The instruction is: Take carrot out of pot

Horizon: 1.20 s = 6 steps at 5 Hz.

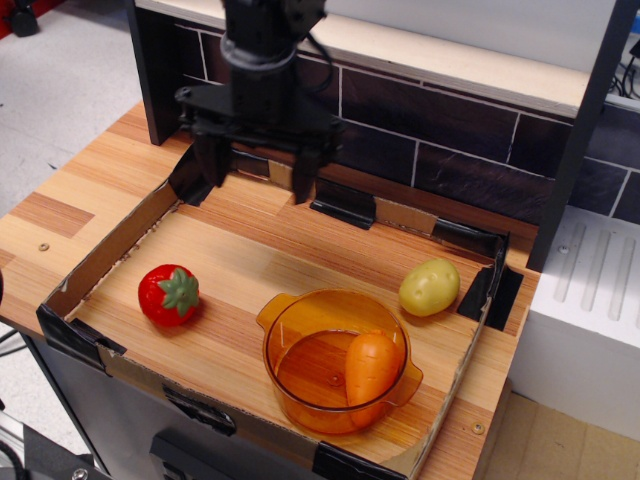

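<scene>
Observation.image shows the black two-fingered gripper (pixel 258 172) spread wide and empty at the far left of the shallow cardboard tray (pixel 110 258), well apart from the stubby orange plastic carrot (pixel 371 368) leaning inside the transparent amber pot (pixel 300 345) near the front right, apparently poised to approach; no readable writing shows

wooden table (pixel 60 195), pot (pixel 300 345), strawberry (pixel 168 294), potato (pixel 429 287)

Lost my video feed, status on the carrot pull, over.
Gripper open, empty, high over the tray's back left corner. Carrot lying in the pot, right side. Nothing above the pot; strawberry and potato stand apart.
</scene>
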Motion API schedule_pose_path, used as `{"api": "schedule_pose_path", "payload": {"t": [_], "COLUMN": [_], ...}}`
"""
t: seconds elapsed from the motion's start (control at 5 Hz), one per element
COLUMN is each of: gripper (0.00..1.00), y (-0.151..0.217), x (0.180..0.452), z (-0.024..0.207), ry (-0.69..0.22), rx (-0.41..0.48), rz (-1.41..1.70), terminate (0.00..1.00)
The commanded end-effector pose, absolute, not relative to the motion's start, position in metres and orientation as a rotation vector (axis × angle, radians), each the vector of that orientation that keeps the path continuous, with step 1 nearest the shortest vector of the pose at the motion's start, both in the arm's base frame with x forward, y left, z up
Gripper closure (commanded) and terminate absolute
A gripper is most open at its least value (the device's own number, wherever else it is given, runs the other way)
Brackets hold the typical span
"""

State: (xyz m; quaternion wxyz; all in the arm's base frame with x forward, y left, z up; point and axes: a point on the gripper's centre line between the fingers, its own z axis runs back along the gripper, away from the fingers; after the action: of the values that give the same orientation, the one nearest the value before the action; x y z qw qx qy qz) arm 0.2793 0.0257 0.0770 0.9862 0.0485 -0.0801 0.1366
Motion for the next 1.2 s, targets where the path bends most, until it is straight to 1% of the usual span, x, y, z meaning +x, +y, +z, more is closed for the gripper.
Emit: {"api": "schedule_pose_path", "payload": {"t": [0.0,0.2,0.6,0.8,1.0], "gripper": [0.00,0.00,0.00,0.00,0.00], "y": [-0.020,-0.039,-0.056,-0.059,-0.062], "x": [0.228,0.209,0.206,0.209,0.210], "z": [0.116,0.103,0.071,0.061,0.057], "ry": [-0.185,-0.157,-0.140,-0.153,-0.144], "rx": [-0.042,-0.027,-0.065,-0.078,-0.100], "rz": [0.144,0.152,0.266,0.292,0.299], "terminate": [0.00,0.00,0.00,0.00,0.00]}}
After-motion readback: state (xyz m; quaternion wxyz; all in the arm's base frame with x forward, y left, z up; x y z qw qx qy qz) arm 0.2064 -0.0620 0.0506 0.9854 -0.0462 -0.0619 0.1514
